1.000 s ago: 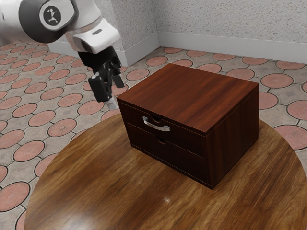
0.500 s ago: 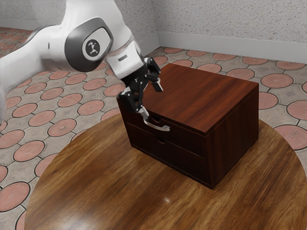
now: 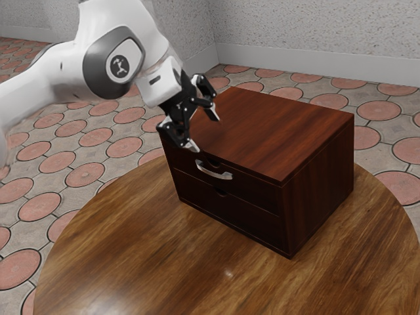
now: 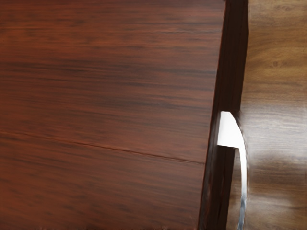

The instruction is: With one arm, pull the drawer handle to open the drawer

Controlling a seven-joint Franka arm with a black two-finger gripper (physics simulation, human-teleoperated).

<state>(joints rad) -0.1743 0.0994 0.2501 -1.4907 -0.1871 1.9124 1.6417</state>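
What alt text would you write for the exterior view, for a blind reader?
A white robot arm holds its open black gripper just above the silver handle of the top drawer in a dark wooden cabinet, without gripping it. The drawer is shut, and the cabinet stands on a round wooden table over a tiled floor.

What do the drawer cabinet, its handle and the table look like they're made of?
The drawer cabinet looks like dark reddish wood or veneer: streaky grain, low sheen. The handle seems polished metal: silvery, bright highlights. The table looks like lighter brown wood, glossily varnished, judging by its reflected glare.
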